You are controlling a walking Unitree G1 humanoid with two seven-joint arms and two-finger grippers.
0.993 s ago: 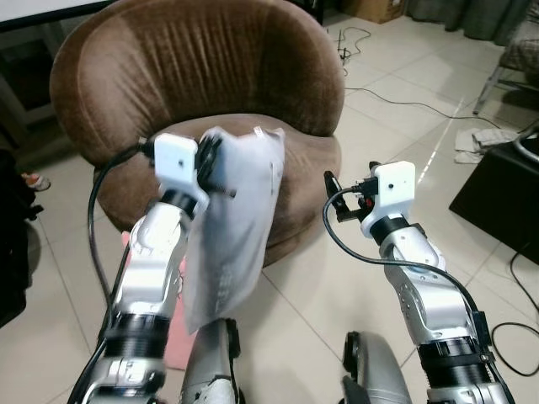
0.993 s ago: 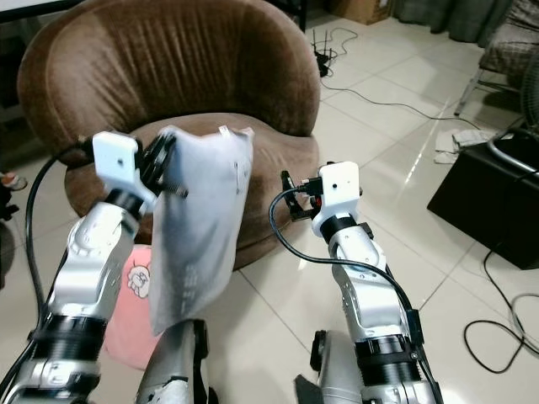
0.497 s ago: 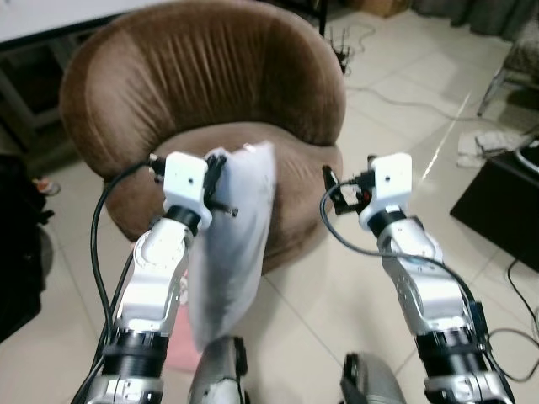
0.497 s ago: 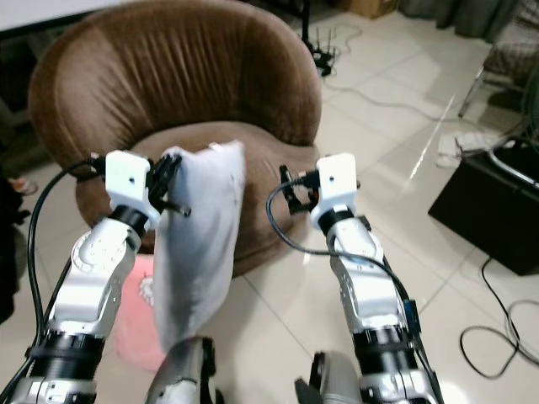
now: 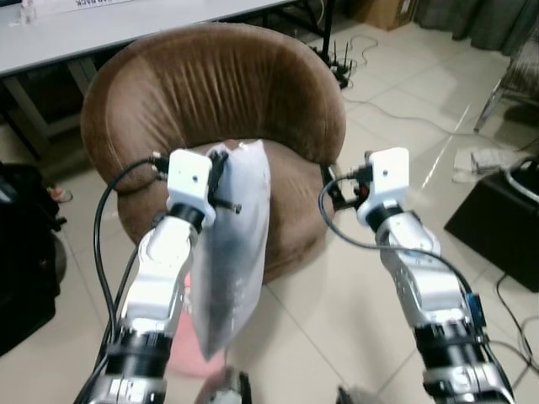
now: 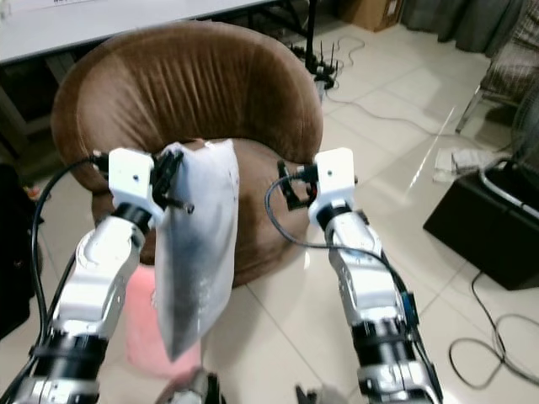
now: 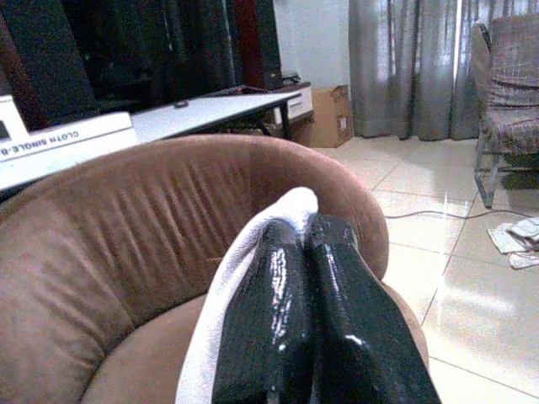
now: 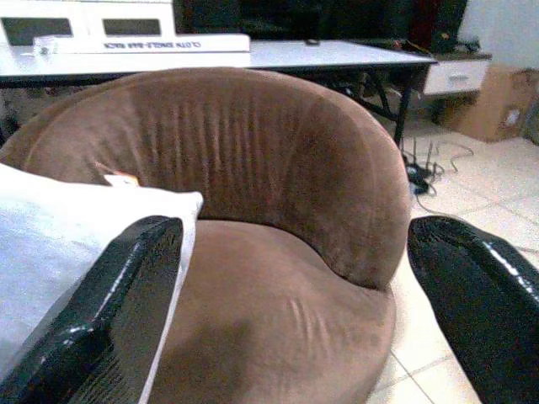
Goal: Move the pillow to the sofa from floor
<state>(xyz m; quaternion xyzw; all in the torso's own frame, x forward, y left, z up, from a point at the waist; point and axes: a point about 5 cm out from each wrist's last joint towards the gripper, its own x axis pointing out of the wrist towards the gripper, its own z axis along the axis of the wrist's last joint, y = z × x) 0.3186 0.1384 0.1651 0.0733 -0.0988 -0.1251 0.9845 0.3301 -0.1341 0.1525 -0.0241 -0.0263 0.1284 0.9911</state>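
Observation:
A white pillow (image 5: 234, 244) hangs by its top edge from my left gripper (image 5: 221, 178), which is shut on it in front of the brown round sofa (image 5: 219, 93). The pillow dangles over the sofa seat's front edge and the floor. In the left wrist view the two fingers (image 7: 290, 311) press together on the white fabric (image 7: 221, 320). My right gripper (image 5: 337, 192) is open, held to the right of the pillow at about the same height, with the sofa seat (image 8: 269, 311) between its fingers (image 8: 118, 311).
A pink cushion (image 6: 147, 332) lies on the tiled floor below the pillow. A black box (image 5: 497, 215) stands at the right, with cables (image 5: 396, 109) across the floor. A white table (image 5: 126, 25) runs behind the sofa. A dark bag (image 5: 25, 252) is at the left.
The view has pulled back and shifted; the sofa sits lower and more of the table shows. The pillow stays clamped in my left gripper, the right gripper stays open.

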